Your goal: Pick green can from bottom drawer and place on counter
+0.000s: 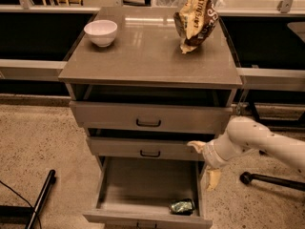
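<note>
The tool (205, 163) hangs just beside the bottom drawer (143, 185), off its right wall and above its rim, outside the compartment. Its two pale fingers are spread wide and hold nothing. The upper fingertip (195, 145) points toward the cabinet above the bottom drawer's right rear corner, and the lower one (213, 179) points down along the outside of the drawer's right wall. The white arm (257, 137) runs from the tool up and away to the right of the bottom drawer.

The bottom drawer is pulled well out. The green can (182, 206) lies on its side inside it, in the front right corner, close to the front panel and the right wall. It is below the tool and apart from it. The rest of the drawer floor shows bare.

Directly above the bottom drawer sits the middle drawer (150, 149), and above that the top drawer (148, 118); both stand a little way out, each with a dark handle. Over all of them lies the counter (152, 61). A white bowl (100, 32) stands above the bottom drawer's left side, toward the back of the counter, and a yellow-and-brown chip bag (196, 18) stands upright above its right side, also toward the back. On the speckled floor (43, 142) left of the bottom drawer lies a black bar (42, 197).
</note>
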